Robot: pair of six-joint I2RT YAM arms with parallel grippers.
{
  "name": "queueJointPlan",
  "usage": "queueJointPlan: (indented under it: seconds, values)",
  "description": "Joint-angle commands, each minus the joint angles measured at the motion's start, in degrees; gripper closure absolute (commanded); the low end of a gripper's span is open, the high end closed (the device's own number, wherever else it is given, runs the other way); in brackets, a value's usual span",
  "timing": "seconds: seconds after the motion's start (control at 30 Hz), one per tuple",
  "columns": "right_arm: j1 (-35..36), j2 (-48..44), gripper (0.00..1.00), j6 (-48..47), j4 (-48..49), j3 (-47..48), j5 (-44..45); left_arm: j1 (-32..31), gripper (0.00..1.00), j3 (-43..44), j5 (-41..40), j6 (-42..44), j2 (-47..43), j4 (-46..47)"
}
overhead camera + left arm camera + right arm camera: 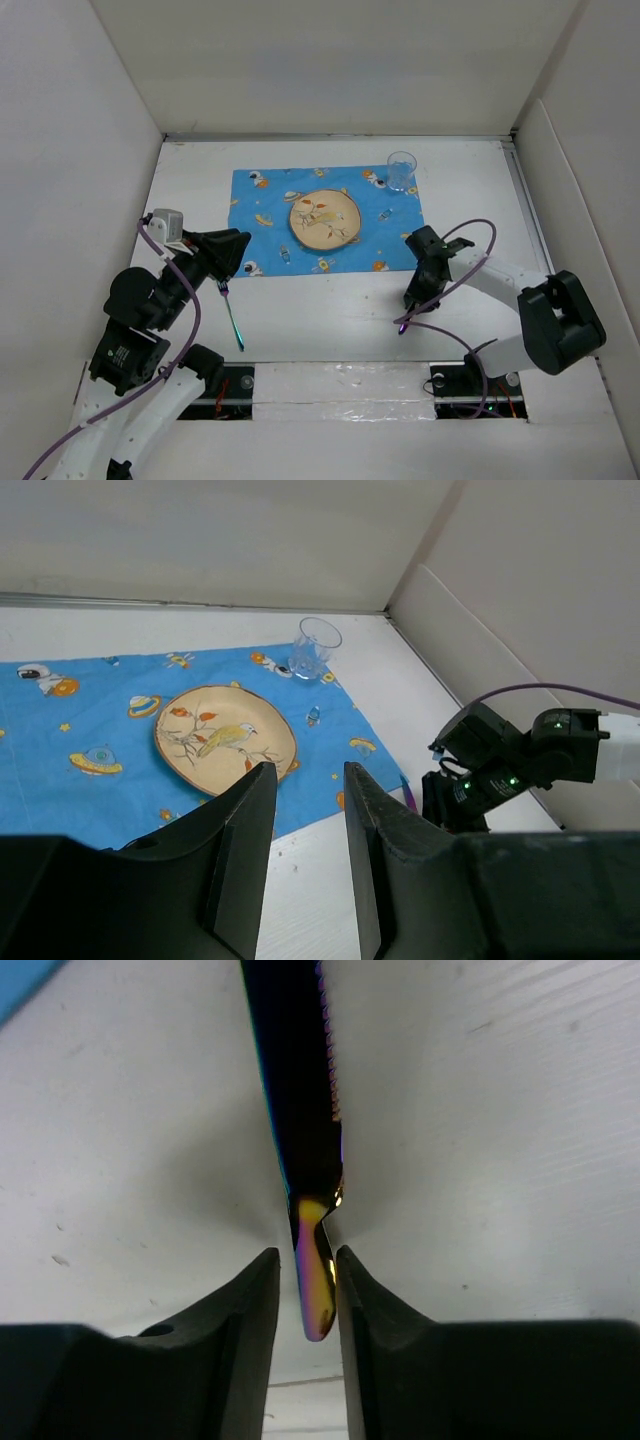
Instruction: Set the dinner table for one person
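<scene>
On the white dinner table (330, 310) a blue astronaut-print mat (260, 205) carries a round bird-pattern plate (324, 220) and a clear glass (401, 170) at its far right corner. Below the mat's right corner lies an iridescent knife (405, 318). My right gripper (413, 298) is open around its handle (315, 1290), with the serrated blade (305, 1110) pointing away. An iridescent fork (232, 318) lies below the mat's left corner. High above the table hangs my left gripper (228, 268), open, with only bare table between its fingers (250, 820).
White panels wall the table on the left, back and right. In the left wrist view the plate (225, 740), the glass (316, 647) and the right arm (510, 765) lie ahead. Both arm bases sit on the near edge.
</scene>
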Motion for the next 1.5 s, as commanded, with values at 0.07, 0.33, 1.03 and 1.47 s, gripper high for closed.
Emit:
queueJointPlan:
  seconds: [0.07,0.33,1.03,1.47]
  values:
    - [1.35,2.45,0.62,1.03,0.97,0.89,1.22,-0.29,0.7,-0.51,0.04,0.52,-0.96,1.84]
    - [2.5,7.46,0.59,-1.62,-2.73,7.05,5.01,-0.29,0.7,-0.25,0.22,0.61,-1.23,1.84]
    - [15.15,12.3,0.99,1.64,2.01,4.68,0.0,-0.9,0.71,-1.48,-1.72,0.78,-3.25,1.84]
    - [25.96,3.17,1.0,0.84,-4.75,8.1,12.03,-0.9,0.72,-2.53,-2.95,0.87,-2.9,1.93]
